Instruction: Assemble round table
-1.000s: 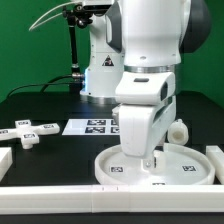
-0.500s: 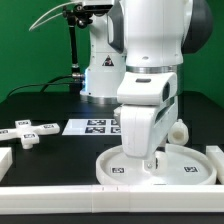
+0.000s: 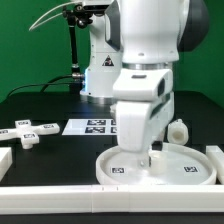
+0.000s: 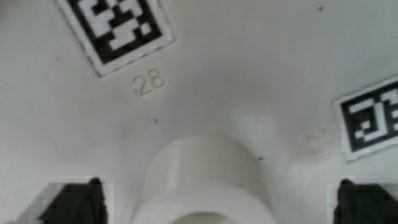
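Observation:
The large white rimmed round disc (image 3: 185,165) lies on the table at the front right, with square tags on it (image 4: 119,30). My gripper (image 3: 143,158) points straight down over the disc's middle. In the wrist view a white rounded cylinder, the leg (image 4: 205,180), stands on the disc between my dark fingertips (image 4: 71,203). The jaws are wide apart, with a gap on each side of the leg. The cross-shaped foot piece (image 3: 27,132) lies at the exterior view's left.
The marker board (image 3: 95,126) lies flat behind the disc. A small white knobbed piece (image 3: 177,130) stands beyond the disc's right rim. White blocks line the front edge (image 3: 60,172) and the right (image 3: 214,155). The robot base (image 3: 100,70) stands at the back.
My hand has turned and shifted slightly to the exterior view's left above the disc. The disc and the other parts have not moved.

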Available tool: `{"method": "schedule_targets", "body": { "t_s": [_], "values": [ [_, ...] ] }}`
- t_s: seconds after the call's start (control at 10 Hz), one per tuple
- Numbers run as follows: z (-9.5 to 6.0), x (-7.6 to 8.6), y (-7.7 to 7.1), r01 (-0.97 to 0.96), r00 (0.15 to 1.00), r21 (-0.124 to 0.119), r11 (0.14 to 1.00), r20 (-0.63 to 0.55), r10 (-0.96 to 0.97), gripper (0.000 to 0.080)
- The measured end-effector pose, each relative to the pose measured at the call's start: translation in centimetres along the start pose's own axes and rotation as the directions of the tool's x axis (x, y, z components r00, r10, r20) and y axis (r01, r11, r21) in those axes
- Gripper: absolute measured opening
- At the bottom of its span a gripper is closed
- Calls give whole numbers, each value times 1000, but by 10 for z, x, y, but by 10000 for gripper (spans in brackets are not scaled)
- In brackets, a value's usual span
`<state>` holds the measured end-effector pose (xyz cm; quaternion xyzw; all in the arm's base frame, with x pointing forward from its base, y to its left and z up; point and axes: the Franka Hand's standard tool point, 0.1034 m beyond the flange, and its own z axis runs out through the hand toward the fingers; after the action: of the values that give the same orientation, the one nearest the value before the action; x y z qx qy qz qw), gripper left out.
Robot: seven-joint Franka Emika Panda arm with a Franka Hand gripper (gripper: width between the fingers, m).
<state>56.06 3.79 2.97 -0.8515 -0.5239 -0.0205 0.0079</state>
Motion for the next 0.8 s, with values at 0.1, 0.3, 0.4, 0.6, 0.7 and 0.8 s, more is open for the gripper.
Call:
{"method": "schedule_targets", "body": {
  "t_s": [0.1,0.3,0.4,0.6,0.7,0.8],
  "values": [
    [-8,-4,-4,-10,1000,-5,1000,2,10,649],
    [-24,-11,-15,-86,996,-29,996,-9,86,649],
    [-28,-15,-26,-146,989,-32,989,-12,146,649],
    [-26,-10,-41,-232,973,-39,972,-27,231,649],
    [-26,-11,-41,-228,973,-37,973,-25,227,649],
    [-26,-11,-41,-244,970,-36,969,-25,243,649]
  ]
}}
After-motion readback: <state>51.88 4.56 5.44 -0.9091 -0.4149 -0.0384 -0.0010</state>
